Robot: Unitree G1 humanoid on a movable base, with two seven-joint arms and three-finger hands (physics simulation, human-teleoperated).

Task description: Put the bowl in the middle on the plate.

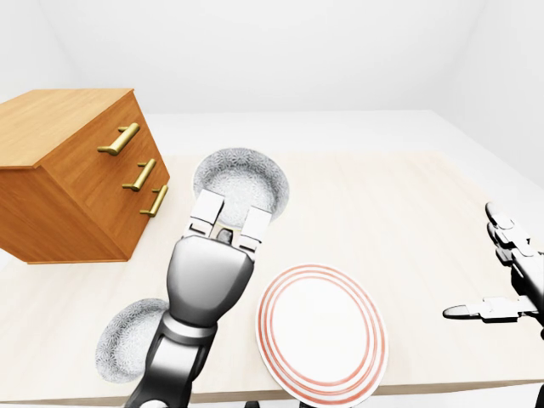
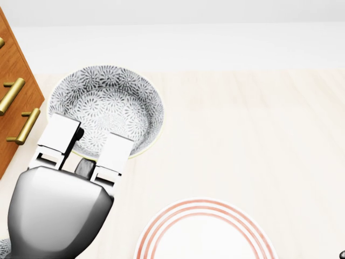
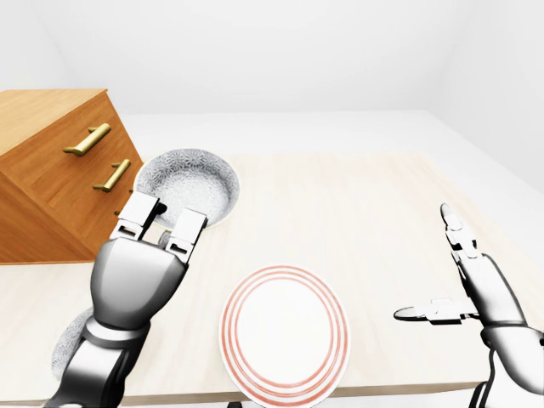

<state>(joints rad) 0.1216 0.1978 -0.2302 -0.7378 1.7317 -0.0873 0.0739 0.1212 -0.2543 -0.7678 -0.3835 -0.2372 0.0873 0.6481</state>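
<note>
I hold the grey-and-white flower-patterned ceramic bowl (image 2: 110, 105) in the left hand (image 2: 67, 186). Two white fingers (image 2: 114, 152) lie over its near rim and a dark digit shows between them, so the grip is a pinch on the rim alone. The bowl sits up and left of the white round plate with red rings (image 1: 321, 331) in the head view, not yet over it. It is just beside the orange wooden drawer chest with brass handles (image 1: 76, 187). I judge it to be raised and tipped towards the camera.

Risks noted:
- The bowl looks smooth and glazed, and a rim pinch may let it pivot or slip during the carry.
- A wide swing could knock it against the chest.
- The plate lies close to the bottom edge of the pale wooden table (image 1: 399, 212). A hard or off-centre landing could push it over that edge.

The right hand (image 3: 478, 287) hangs well apart at the right, fingers spread and holding nothing. A second patterned bowl (image 1: 123, 340) rests at lower left, partly hidden by my arm.
</note>
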